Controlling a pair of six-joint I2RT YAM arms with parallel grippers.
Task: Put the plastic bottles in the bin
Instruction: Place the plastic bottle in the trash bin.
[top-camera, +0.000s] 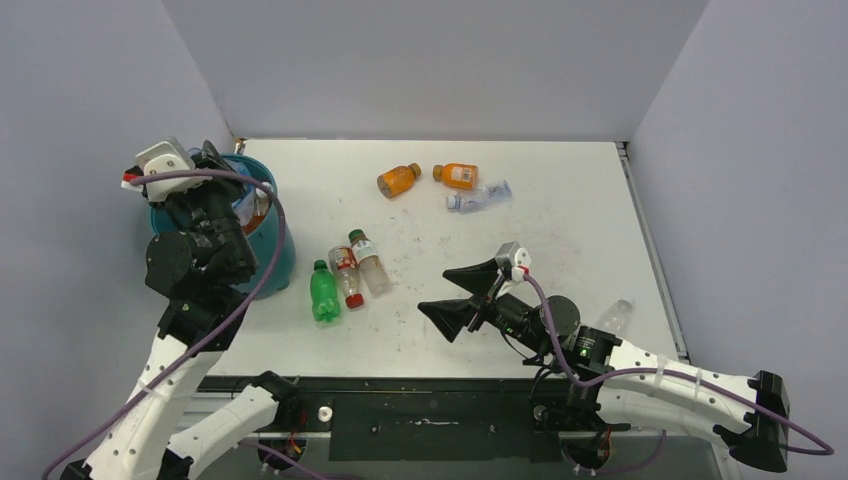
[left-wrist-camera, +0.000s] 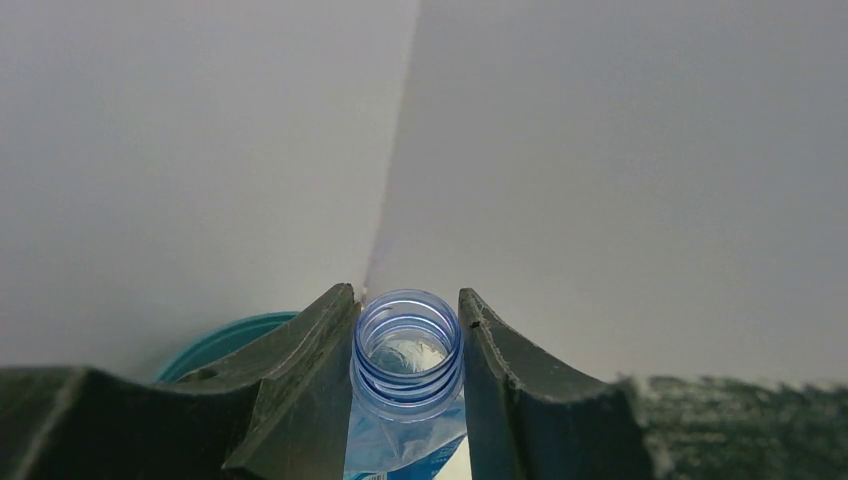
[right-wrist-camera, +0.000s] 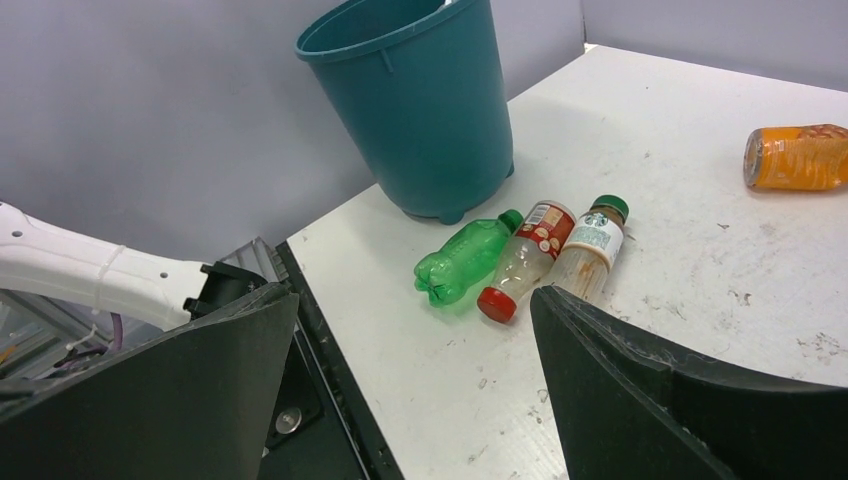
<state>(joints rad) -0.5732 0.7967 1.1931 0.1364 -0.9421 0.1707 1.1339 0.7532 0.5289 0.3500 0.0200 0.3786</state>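
My left gripper is shut on the open neck of a clear blue-labelled bottle, held over the teal bin, whose rim shows below. My right gripper is open and empty above the table, right of three lying bottles: green, clear red-capped and clear green-capped. The right wrist view shows these beyond the gripper, with the bin behind. Two orange bottles and a clear one lie far back.
Another clear bottle lies near the right arm by the table's right edge. Grey walls enclose the table on three sides. The black front rail runs along the near edge. An orange bottle lies at the right wrist view's right edge.
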